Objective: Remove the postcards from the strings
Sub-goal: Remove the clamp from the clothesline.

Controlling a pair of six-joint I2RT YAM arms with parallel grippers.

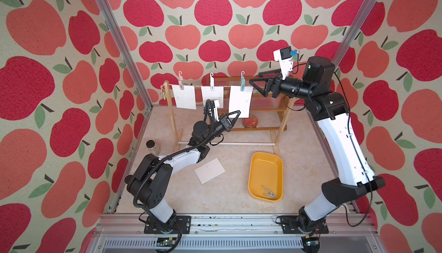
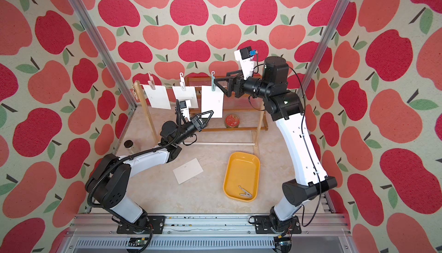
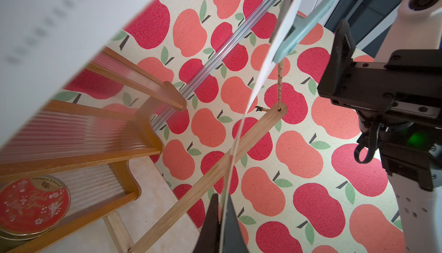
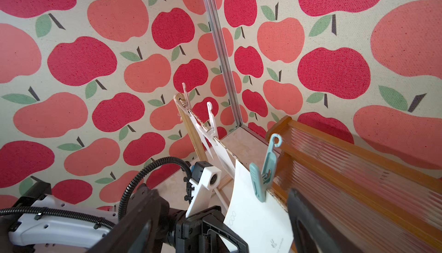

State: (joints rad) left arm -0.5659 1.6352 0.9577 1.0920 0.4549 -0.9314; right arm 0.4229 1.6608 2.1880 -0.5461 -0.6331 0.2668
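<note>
Left end effector (image 1: pixel 236 114) is clamped on the lower corner of the held postcard (image 1: pixel 240 101), the hanging card closest to the right arm. The left wrist view shows that card edge-on, pinched between the two dark fingers (image 3: pixel 210 220). Right end effector (image 1: pixel 254 78) stands with jaws apart at the teal peg (image 1: pixel 242 84) that pins this card to the string (image 1: pixel 198 86).

To do this well, I judge the right jaws should squeeze the peg's tail ends squarely, so its mouth opens fully before the left arm draws the card down. Pulling early could tear the paper, or drag the twine and tip the light rack (image 1: pixel 172 120).

Along the string hang the middle postcard (image 1: pixel 211 95) under a white peg (image 1: pixel 212 83) and the far postcard (image 1: pixel 184 97) under a pink peg (image 1: pixel 181 81). A loose postcard (image 1: pixel 210 174) lies flat on the tabletop (image 1: pixel 299 168) beside the yellow tray (image 1: pixel 250 175).

Whether the right jaws touch the teal peg cannot be told: in the right wrist view both fingers are blurred and cut off by the frame. The left arm's wrist camera covers part of the middle postcard in both top views. The print on every card is too small to read.
</note>
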